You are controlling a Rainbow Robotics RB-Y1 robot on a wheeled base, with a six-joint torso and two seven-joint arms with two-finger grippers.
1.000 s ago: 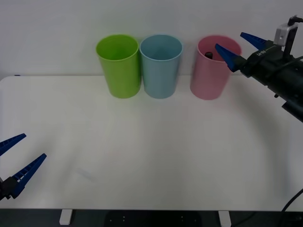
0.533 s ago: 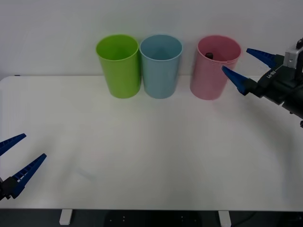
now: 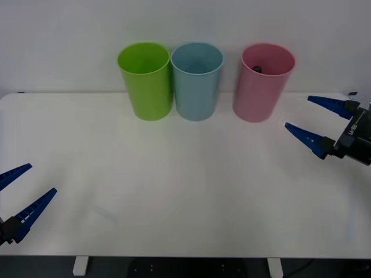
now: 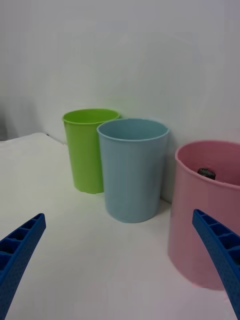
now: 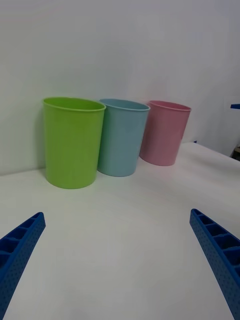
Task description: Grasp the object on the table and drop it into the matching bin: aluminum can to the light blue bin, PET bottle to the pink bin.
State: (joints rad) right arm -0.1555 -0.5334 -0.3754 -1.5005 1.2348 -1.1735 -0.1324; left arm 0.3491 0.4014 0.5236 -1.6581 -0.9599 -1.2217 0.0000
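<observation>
PET bottle (image 3: 257, 69): inside the pink bin (image 3: 261, 92), black cap just visible below the rim against the inner wall; body hidden by the bin wall. Pink bin: upright at the far edge of the desk (image 3: 174, 185), set apart from the other two. Light blue bin (image 3: 197, 84): upright, just beside the lime green bin (image 3: 146, 84), nothing visible inside from the front view. Right gripper (image 3: 316, 124): low over the desk, near the pink bin on the robot's right, clear of its wall; jaws spread wide, nothing between them. Left gripper (image 3: 23, 194): parked at the near left corner of the desk, well apart from all bins; jaws likewise released and empty. Task status, judged: drop made into the matching bin, nothing left on the desk to sort. Risks, judged: right arm close enough to the pink bin for a sideways sweep to clip the wall and tip it, spilling the bottle back out; tall tapering form on a narrow base, light contents, little resistance to a knock. Lesser risk: a tipped pink bin rolling toward the light blue bin. No hazard apparent from the left arm at its present distance.
</observation>
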